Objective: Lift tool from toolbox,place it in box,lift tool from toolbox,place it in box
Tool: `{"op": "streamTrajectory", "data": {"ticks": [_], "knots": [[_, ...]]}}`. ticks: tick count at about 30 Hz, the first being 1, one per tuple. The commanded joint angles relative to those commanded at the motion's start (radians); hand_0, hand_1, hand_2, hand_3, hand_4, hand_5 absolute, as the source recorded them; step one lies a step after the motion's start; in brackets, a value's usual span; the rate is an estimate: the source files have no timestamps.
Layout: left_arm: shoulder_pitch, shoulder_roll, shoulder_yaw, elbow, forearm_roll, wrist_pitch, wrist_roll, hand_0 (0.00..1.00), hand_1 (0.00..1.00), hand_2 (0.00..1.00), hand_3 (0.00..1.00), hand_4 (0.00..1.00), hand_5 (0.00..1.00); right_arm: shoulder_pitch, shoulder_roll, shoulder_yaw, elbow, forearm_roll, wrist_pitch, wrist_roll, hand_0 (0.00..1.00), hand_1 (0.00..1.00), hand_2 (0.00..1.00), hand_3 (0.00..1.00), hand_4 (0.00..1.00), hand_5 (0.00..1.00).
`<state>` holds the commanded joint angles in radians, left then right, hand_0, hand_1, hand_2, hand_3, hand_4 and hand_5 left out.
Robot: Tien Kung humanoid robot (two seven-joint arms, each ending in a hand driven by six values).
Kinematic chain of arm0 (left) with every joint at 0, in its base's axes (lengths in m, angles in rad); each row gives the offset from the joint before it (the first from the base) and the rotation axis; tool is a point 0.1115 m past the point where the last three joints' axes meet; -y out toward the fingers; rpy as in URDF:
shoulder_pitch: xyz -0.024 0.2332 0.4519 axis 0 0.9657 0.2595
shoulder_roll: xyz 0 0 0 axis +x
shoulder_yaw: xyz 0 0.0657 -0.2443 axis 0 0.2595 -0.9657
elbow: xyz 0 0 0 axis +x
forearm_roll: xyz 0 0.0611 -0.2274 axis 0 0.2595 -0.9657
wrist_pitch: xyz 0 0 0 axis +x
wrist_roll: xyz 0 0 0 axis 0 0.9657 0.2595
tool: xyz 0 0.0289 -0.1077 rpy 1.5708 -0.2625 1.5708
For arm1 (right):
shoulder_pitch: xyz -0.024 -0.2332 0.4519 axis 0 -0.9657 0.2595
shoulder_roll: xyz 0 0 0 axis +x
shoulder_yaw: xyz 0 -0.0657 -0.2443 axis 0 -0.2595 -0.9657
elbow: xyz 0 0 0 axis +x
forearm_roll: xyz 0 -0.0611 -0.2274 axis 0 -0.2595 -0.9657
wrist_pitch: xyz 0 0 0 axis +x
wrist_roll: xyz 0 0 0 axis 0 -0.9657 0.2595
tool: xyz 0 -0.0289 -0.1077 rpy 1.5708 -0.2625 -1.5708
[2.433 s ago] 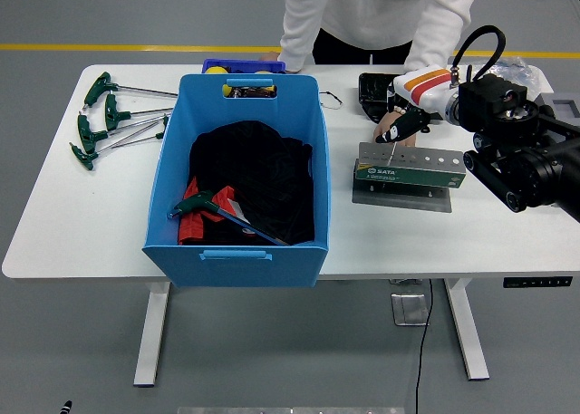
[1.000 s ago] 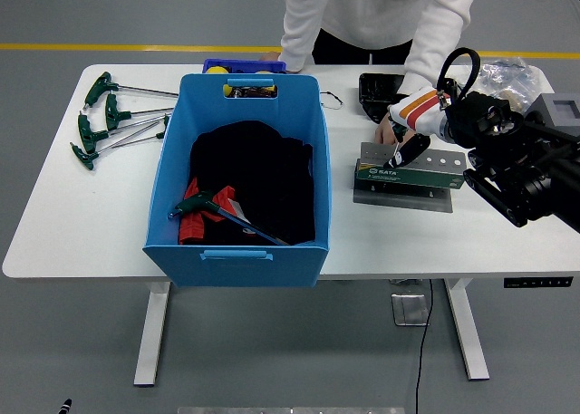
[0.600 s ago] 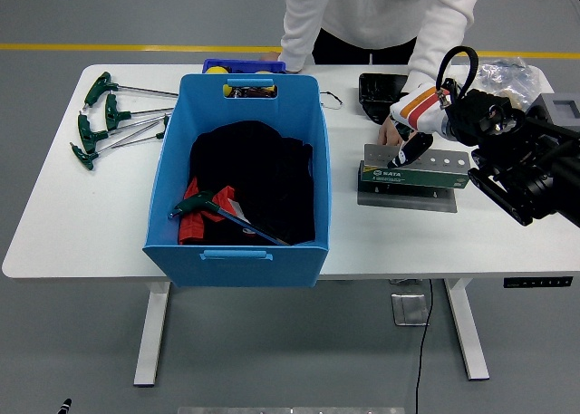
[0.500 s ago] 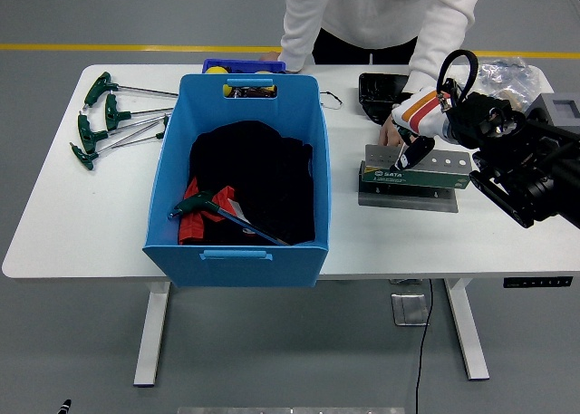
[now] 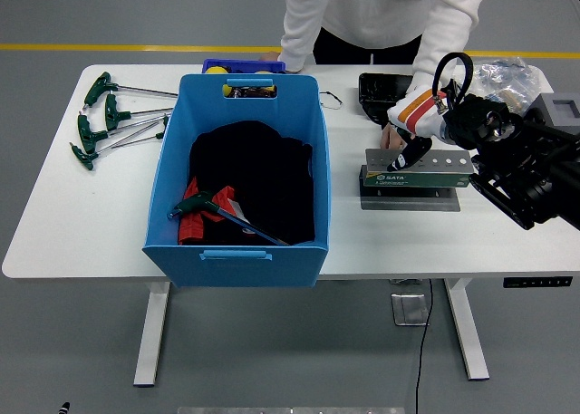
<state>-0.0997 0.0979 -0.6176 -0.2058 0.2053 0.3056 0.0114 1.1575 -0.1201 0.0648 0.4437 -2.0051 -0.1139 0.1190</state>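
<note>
Head view: white bench spans the frame, near edge toward the bottom. Blue box stands left of centre, holding a black cloth and, at its lower left, one green T-handle tool lying across a red item. Right of the box, right of centre, sits the toolbox, a grey metal rack with a row of holes along its top and a green label strip on its front, resting on a flat grey base. Right arm enters from the right edge; right hand, white with orange and red bands at the wrist and dark fingers, is over the left end of the toolbox, fingers pointing down and touching its top edge. Cannot tell whether the fingers are closed around anything; no tool is visibly held. Left arm not in view. Four more green T-handle tools lie loose on the bench in the upper left, well apart from the box. Behind the box, at the far edge, a dark blue tray with yellow items. A black tray sits just behind the toolbox. A person in a white long-sleeved top stands at the far side, top centre; one person's hand rests on the bench just behind the toolbox's left end, right beside the robot's hand. A crumpled clear plastic bag lies in the upper right.
</note>
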Motion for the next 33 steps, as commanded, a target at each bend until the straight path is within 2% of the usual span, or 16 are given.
{"op": "streamTrajectory", "data": {"ticks": [2, 3, 8, 9, 14, 15, 25, 27, 33], "knots": [[0.0, 0.0, 0.004, 0.0, -0.005, 0.0, -0.001, 0.681, 0.672, 0.731, 0.767, 0.945, 0.829, 0.0, -0.001, 0.0, -0.001, 0.008, -0.003, 0.001, 0.42, 0.18, 0.206, 0.208, 0.998, 0.698], [-0.001, 0.0, 0.005, 0.0, -0.008, 0.0, -0.002, 0.681, 0.671, 0.731, 0.765, 0.945, 0.829, 0.0, -0.001, -0.001, -0.002, 0.016, -0.002, 0.001, 0.241, 0.11, 0.144, 0.128, 0.998, 0.684], [-0.002, 0.0, 0.011, 0.001, -0.016, 0.0, -0.004, 0.681, 0.671, 0.731, 0.765, 0.945, 0.829, -0.001, -0.002, -0.001, -0.006, 0.037, 0.007, -0.001, 0.241, 0.11, 0.144, 0.128, 0.998, 0.684], [-0.002, 0.0, 0.011, 0.001, -0.017, 0.0, -0.004, 0.681, 0.67, 0.727, 0.765, 0.945, 0.829, -0.001, -0.003, 0.0, -0.007, 0.04, 0.008, -0.001, 0.141, 0.066, 0.104, 0.089, 0.964, 0.657], [-0.001, -0.001, 0.012, 0.001, -0.021, 0.001, -0.005, 0.681, 0.67, 0.727, 0.765, 0.945, 0.829, 0.002, -0.007, 0.008, -0.009, 0.046, -0.008, 0.001, 0.141, 0.066, 0.104, 0.089, 0.964, 0.657], [-0.001, 0.0, 0.012, 0.001, -0.022, 0.001, -0.005, 0.682, 0.667, 0.727, 0.762, 0.945, 0.829, 0.003, -0.008, 0.01, -0.008, 0.047, -0.013, 0.002, 0.067, 0.011, 0.062, 0.06, 0.844, 0.617], [0.004, 0.003, 0.007, 0.002, -0.017, 0.004, -0.005, 0.68, 0.666, 0.724, 0.761, 0.945, 0.829, 0.022, -0.023, 0.044, 0.008, 0.049, -0.035, 0.003, 0.03, 0.002, 0.028, 0.046, 0.823, 0.63], [0.006, 0.003, 0.007, 0.003, -0.018, 0.005, -0.006, 0.681, 0.662, 0.722, 0.759, 0.946, 0.83, 0.027, -0.03, 0.055, 0.018, 0.048, -0.029, 0.001, 0.002, 0.002, 0.002, 0.032, 0.828, 0.642], [0.009, 0.004, 0.008, 0.004, -0.024, 0.006, -0.008, 0.681, 0.663, 0.721, 0.758, 0.944, 0.827, 0.037, -0.054, 0.096, 0.057, 0.051, -0.003, 0.0, 0.002, 0.002, 0.002, 0.03, 0.826, 0.663]]}}
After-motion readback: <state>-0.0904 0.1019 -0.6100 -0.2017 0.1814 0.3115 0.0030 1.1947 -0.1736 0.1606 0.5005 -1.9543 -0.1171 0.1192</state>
